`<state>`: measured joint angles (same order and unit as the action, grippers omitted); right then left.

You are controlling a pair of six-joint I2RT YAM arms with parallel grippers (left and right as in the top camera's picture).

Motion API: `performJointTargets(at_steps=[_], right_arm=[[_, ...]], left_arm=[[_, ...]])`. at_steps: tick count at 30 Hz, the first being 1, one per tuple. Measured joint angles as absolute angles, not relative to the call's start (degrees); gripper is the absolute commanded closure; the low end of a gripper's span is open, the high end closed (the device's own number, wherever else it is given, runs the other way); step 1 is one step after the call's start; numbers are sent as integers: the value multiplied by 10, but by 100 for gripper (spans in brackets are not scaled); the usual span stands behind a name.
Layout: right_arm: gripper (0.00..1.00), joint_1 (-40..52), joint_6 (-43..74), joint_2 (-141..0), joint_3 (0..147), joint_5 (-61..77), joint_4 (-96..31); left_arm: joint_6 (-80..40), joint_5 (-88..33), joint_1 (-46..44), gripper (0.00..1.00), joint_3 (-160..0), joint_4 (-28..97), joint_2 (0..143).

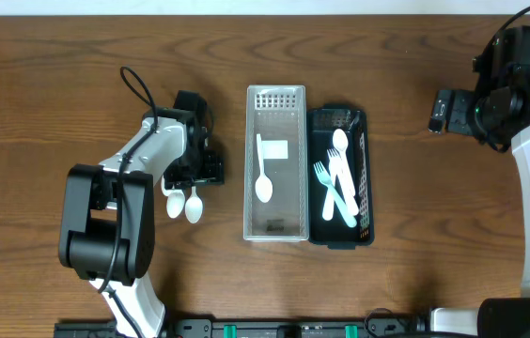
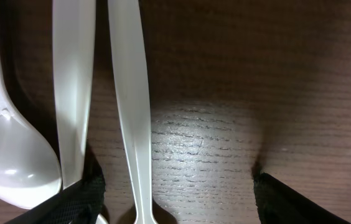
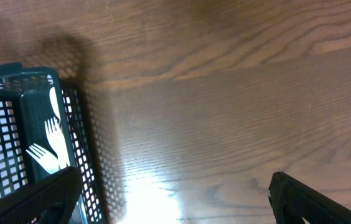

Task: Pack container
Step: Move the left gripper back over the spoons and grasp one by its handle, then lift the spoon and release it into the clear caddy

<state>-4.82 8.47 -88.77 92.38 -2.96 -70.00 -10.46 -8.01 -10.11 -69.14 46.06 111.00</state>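
Three white spoons (image 1: pixel 193 208) lie left of centre overhead, long axes running up-frame beneath the released left gripper (image 1: pixel 194 178). The right gripper (image 1: pixel 439 111), also released, sits far off at upper right. Left wrist: the spoon handles (image 2: pixel 129 93) run vertically, left of mid-gap.

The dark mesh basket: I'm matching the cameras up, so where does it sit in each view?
Overhead: the dark mesh basket is right of centre, beside the clear bin.
Left wrist: not in it; this view shows only the loose spoons.
Right wrist: at the left edge, lower half.
Shared landmark: the white forks inside it, seen overhead and from the right wrist.
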Motion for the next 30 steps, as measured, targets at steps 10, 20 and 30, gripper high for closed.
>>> performJointTargets(at_steps=[10, 20, 30], right_arm=[[1, -48, 85, -888, 924, -30, -700], [1, -48, 85, -888, 924, -30, -700], [1, -48, 85, -888, 924, -30, -700]], left_arm=[[-104, -74, -101, 50, -691, 468, 1112], [-106, -74, -101, 78, -691, 476, 1113], [-105, -80, -101, 94, -691, 477, 1114]])
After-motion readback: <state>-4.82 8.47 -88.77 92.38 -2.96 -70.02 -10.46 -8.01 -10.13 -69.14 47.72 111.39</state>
